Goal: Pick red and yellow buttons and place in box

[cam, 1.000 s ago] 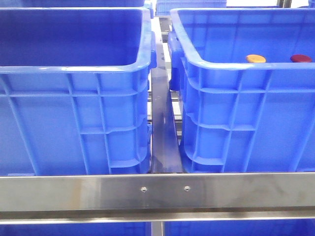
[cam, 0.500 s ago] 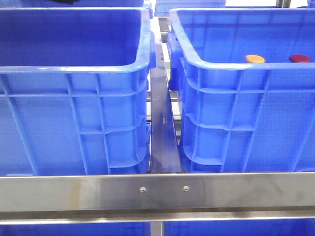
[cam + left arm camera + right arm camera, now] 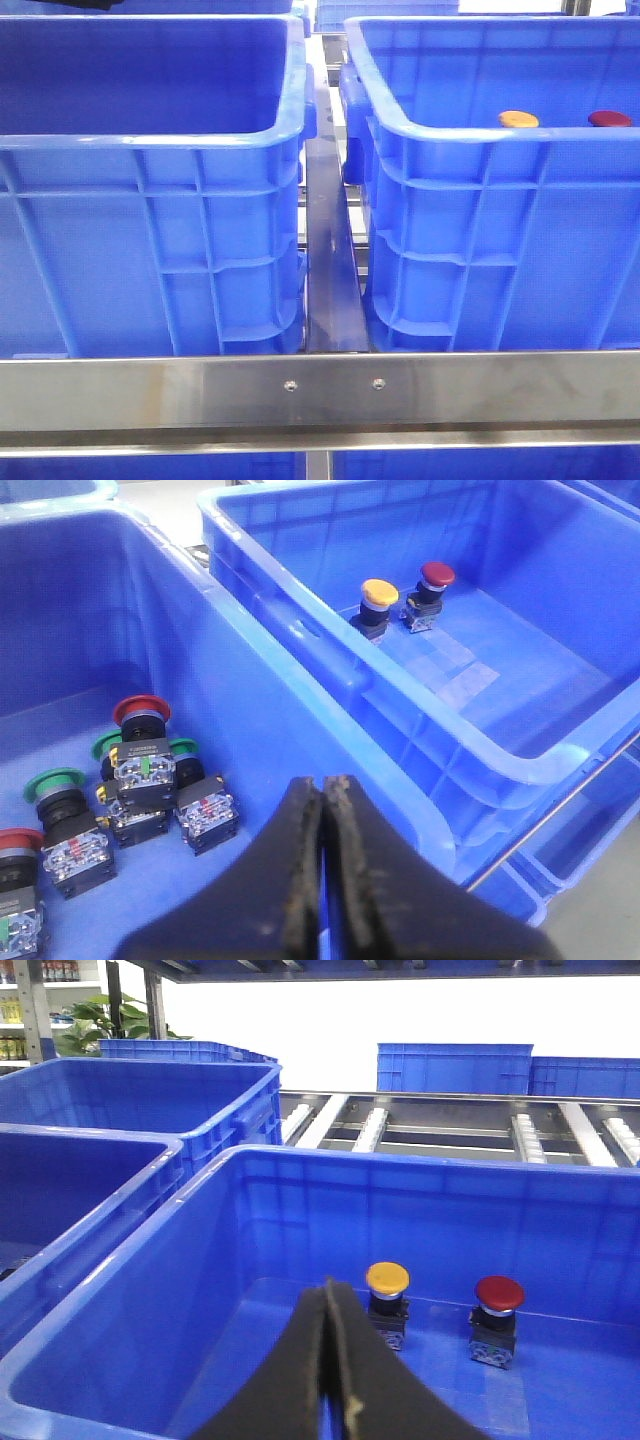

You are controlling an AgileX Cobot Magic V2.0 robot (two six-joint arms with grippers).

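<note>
The yellow button [image 3: 387, 1278] and the red button [image 3: 499, 1292] stand upright side by side on the floor of the right blue box [image 3: 120, 1290]. The front view shows only their caps, yellow [image 3: 518, 119] and red [image 3: 610, 119], above the box rim [image 3: 470, 132]. My right gripper [image 3: 327, 1283] is shut and empty, hovering over the box short of the yellow button. My left gripper [image 3: 323, 780] is shut and empty above the left crate's wall [image 3: 250, 690]. From there the yellow button [image 3: 379, 592] and red button [image 3: 436, 575] show in the neighbouring box. Only the edge of one gripper appears in the front view.
The left crate [image 3: 150, 140] holds several loose push buttons with green and red caps [image 3: 140, 770] on its floor. A steel rail [image 3: 320, 390] crosses in front of both crates. More blue crates [image 3: 455, 1065] and roller tracks [image 3: 440, 1125] lie behind.
The buttons and crates have not moved. A thin dark shape has appeared at the top left edge of the front view.
</note>
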